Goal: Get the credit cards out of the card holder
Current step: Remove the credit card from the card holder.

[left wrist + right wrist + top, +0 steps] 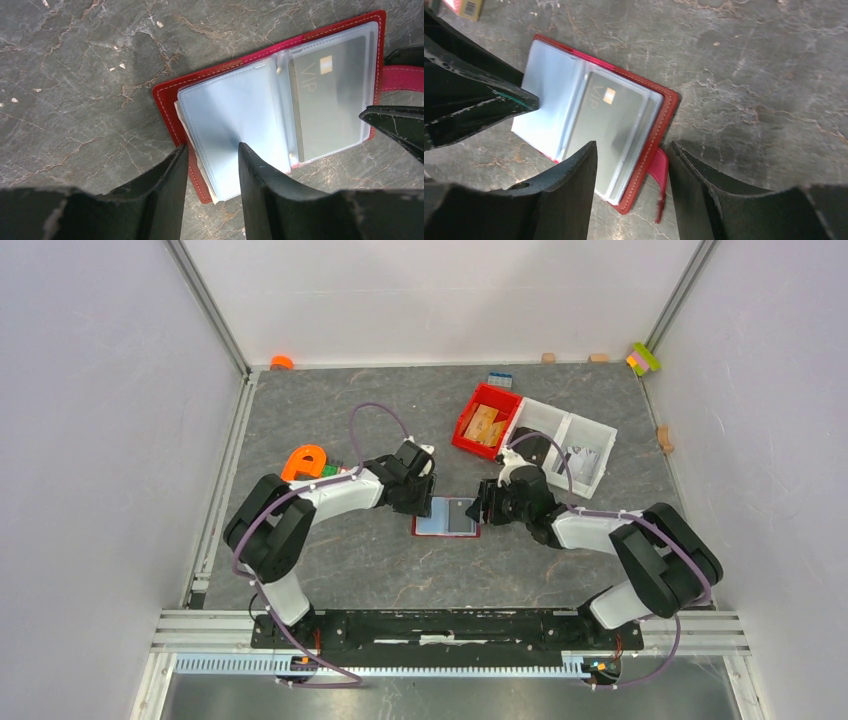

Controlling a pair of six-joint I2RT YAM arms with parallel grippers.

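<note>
The dark red card holder (421,528) lies open flat on the table between both arms. In the left wrist view its red cover (167,105) carries clear sleeves: a light blue card (235,115) on the left half and a grey "VIP" card (327,100) on the right half. My left gripper (212,147) is open and straddles the holder's left edge, one finger on the blue sleeve, the other beside the cover. My right gripper (632,146) is open and straddles the holder's right edge (664,120) and its red strap (659,170), above the grey card (611,125). No pinkish-red card shows.
A bright red bin (462,430) holding tan wooden pieces and a white divided tray (570,445) stand behind the right arm. An orange shape (303,462) lies by the left arm. Small blocks (643,358) sit along the back wall.
</note>
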